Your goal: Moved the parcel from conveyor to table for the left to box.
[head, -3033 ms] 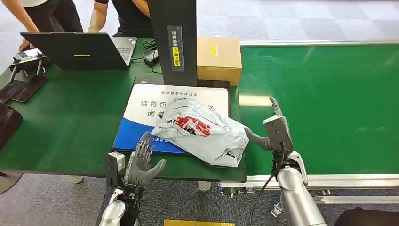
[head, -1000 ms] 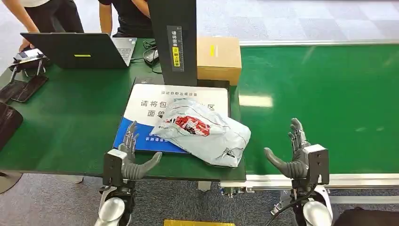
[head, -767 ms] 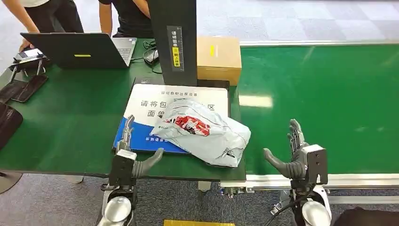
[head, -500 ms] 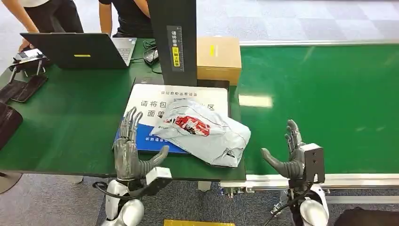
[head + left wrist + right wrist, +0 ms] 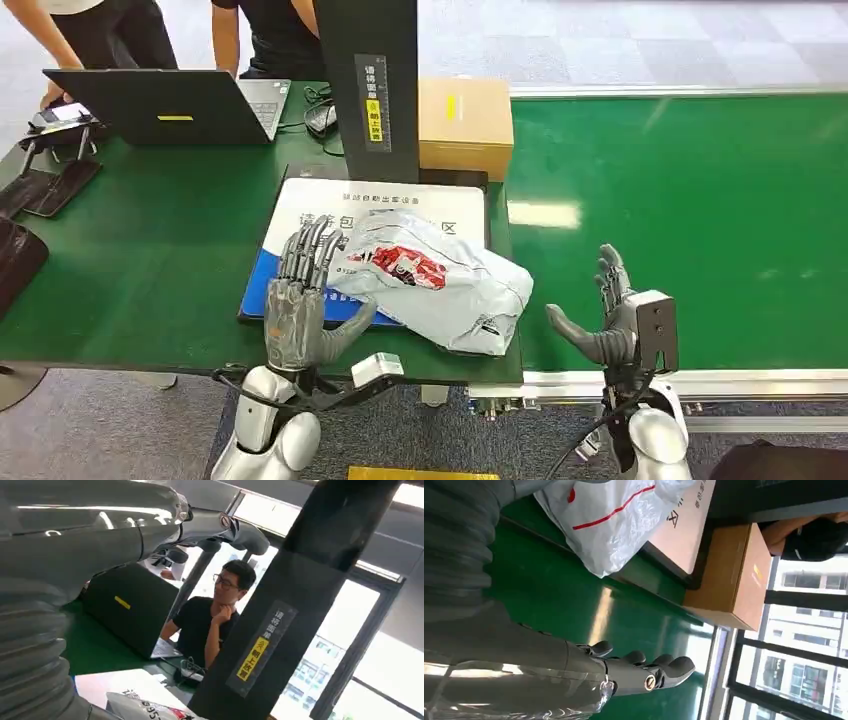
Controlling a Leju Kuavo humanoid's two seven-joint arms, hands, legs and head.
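Far off to the left robot hand's outer side, on the bench [image 5: 150, 250], sit a laptop [image 5: 165, 105] and some dark devices, w/ people behind; none of it matters for this step.

Left robot hand [image 5: 305, 300] stands upright, fingers spread and pointing away from the robot, thumb out toward the parcel, holding nothing. It hovers over the near edge of the blue-and-white placard [image 5: 385, 215]. Fingertips look just beside the parcel's left edge; whether they touch is unclear.

Parcel [image 5: 435, 275], a crumpled grey poly mailer w/ red print, lies just to that hand's right, on the placard and bench, its right end at the bench edge next to the conveyor [image 5: 700, 200]. Beyond it stand a black post [image 5: 370, 80] and a cardboard box [image 5: 465, 125].

Right robot hand [image 5: 610, 325] sits well apart on the parcel's far side, low over the conveyor's near edge, fingers apart, thumb toward the parcel, empty.

Judgement: transfer to bench looks done; next is the left grab for boxing. To do it well:
- Lower the palm onto the mailer's left half, not its loose rim; film is slippery and will bunch.
- Close thumb under the edge, fingers over the top, gather enough material before lifting.
- Lift straight up, so the placard isn't dragged.
- Keep right hand clear, pos. unchanged.
- Steer past the post en route to the box.
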